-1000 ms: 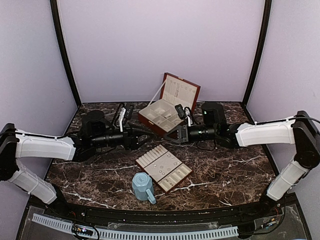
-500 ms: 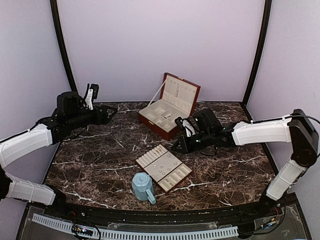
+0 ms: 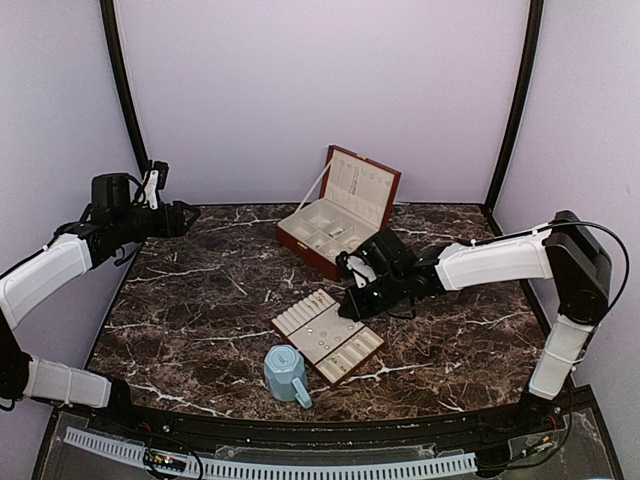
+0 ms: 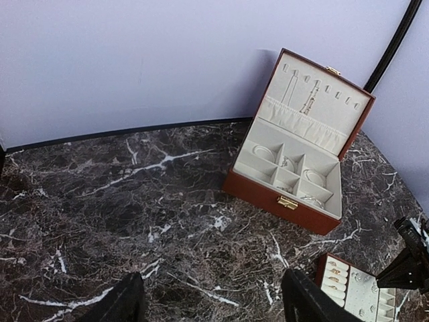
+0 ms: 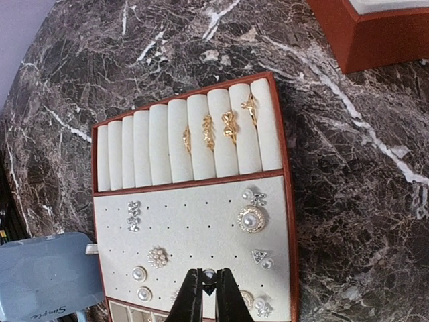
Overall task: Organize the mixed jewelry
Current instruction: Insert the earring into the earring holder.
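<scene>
Jewelry (image 5: pixel 251 219) lay mostly in the flat brown tray (image 5: pixel 289 221) at the near centre of the marble table (image 3: pixel 200 300). Gold-coloured rings (image 5: pixel 231 127) sat in the cream rolls along its far side, and pearl and sparkly studs were scattered over the perforated pad below them. The right gripper (image 5: pixel 208 278) hung over that pad with its fingers (image 5: pixel 224 298) clenched together. Their tips met at one small pearl stud (image 5: pixel 209 273), but whether they pinched it or merely touched it could not be told.

Beyond the tray, at the far centre, stood the brown jewelry box (image 4: pixel 281 201) with its lid raised. A thin hoop (image 4: pixel 314 177) rested in one of its cream compartments, and slender pieces hung inside the lid. The light-blue mug (image 3: pixel 285 372) stood just beside the tray's near left corner.

The left gripper (image 3: pixel 186 218) was raised at the far left, well apart from the tray and box. Its fingers (image 4: pixel 127 302) were released, spread wide and grasping nothing, with bare marble between them.
</scene>
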Controlling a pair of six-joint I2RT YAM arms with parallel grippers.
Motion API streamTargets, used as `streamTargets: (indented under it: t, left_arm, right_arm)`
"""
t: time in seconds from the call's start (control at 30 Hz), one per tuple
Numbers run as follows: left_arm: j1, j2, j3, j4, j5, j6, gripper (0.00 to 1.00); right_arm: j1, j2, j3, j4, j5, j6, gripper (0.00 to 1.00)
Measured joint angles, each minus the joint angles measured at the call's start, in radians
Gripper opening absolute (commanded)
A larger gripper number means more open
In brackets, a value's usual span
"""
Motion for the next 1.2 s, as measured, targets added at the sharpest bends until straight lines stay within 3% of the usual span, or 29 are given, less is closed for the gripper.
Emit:
streamTargets:
  t: [1.2]
  left_arm:
    - [0.001,0.000,-0.004,-0.023,-0.035,0.071,0.73]
  right_arm:
    - [0.023,0.090,0.070,-0.076,0.104,-0.006,0.04]
